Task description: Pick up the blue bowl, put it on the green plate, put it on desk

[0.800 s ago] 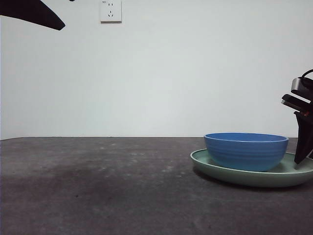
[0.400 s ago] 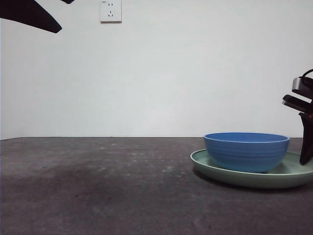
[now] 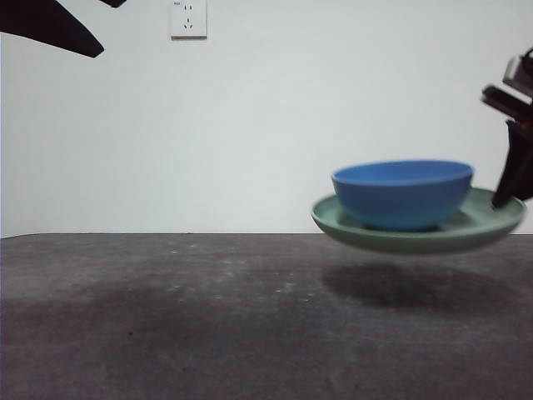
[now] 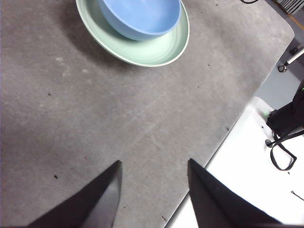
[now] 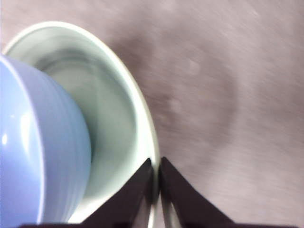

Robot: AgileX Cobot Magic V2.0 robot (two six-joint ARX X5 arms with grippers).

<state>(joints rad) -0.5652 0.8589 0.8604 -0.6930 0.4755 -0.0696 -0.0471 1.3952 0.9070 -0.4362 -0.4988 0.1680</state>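
The blue bowl (image 3: 403, 193) sits in the green plate (image 3: 350, 228), and both hang in the air above the desk (image 3: 208, 317) at the right of the front view. My right gripper (image 3: 510, 196) is shut on the plate's right rim (image 5: 151, 142), jaws pinching its edge. In the right wrist view the bowl (image 5: 38, 152) covers only part of the plate's inside. My left gripper (image 4: 152, 190) is open over bare desk, well away from the plate (image 4: 156, 47) and bowl (image 4: 140, 16), and shows in the front view as a black tip (image 3: 50, 25) at the top left corner.
A white wall socket (image 3: 189, 18) is on the back wall. The plate's shadow (image 3: 408, 287) lies on the desk beneath it. In the left wrist view the desk's edge (image 4: 228, 130) borders a white surface holding a black strap (image 4: 280, 152).
The right gripper has lifted the plate with the bowl on it off the desk; both rose and shifted slightly left. The left arm stayed still.
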